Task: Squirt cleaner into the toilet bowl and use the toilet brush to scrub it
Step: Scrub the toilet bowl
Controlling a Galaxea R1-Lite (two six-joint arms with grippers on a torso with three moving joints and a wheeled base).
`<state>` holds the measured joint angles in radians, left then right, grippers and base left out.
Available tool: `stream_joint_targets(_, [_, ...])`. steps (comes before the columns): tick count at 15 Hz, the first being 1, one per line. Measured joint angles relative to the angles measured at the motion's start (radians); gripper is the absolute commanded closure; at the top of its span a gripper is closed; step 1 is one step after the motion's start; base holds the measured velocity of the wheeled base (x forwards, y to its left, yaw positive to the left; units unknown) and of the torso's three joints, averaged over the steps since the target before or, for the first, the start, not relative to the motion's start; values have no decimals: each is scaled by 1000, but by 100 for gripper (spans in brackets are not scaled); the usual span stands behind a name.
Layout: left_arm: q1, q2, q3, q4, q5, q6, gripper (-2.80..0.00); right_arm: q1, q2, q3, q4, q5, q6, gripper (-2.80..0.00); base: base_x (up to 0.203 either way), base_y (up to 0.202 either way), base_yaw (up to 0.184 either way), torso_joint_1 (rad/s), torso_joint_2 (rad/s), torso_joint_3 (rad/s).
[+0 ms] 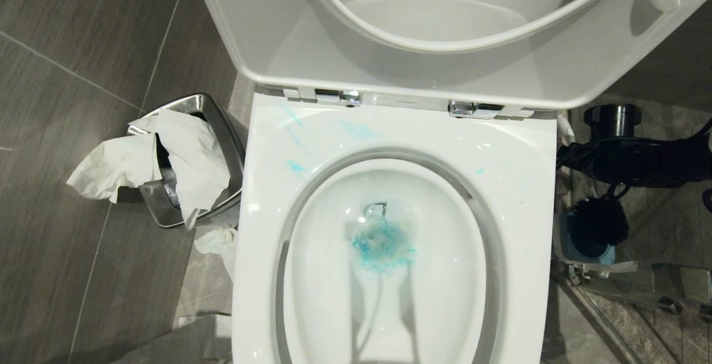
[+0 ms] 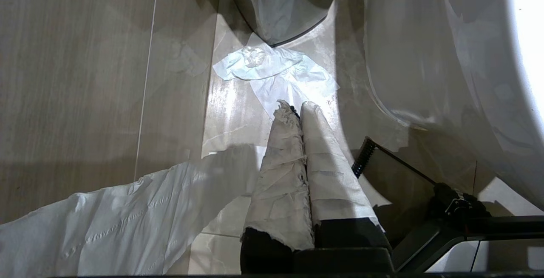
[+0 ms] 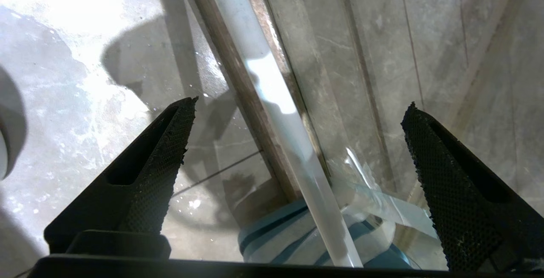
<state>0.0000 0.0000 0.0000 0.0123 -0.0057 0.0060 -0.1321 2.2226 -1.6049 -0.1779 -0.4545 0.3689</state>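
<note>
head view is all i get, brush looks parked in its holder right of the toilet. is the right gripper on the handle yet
Observer: Not yet. In the right wrist view the right gripper is open, and the white brush handle runs between the fingers without touching either.
Operator: is the holder under it
Observer: Yes, the blue-striped holder shows below the handle, with the handle going into it.
Operator: and the left gripper
Observer: The left gripper is shut, hanging low over the floor beside the toilet, its fingers wrapped in pale paper.
</note>
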Motion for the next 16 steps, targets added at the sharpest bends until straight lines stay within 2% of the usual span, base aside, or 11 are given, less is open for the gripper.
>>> stream_joint_targets(10, [0,0,0,0,0,1,0,-18,29,-43,0,60,3,-280,0,0,0,0,0,0])
stream_joint_targets(16, [0,0,0,0,0,0,0,-31,39,-54,0,140,3,-280,0,0,0,0,0,0])
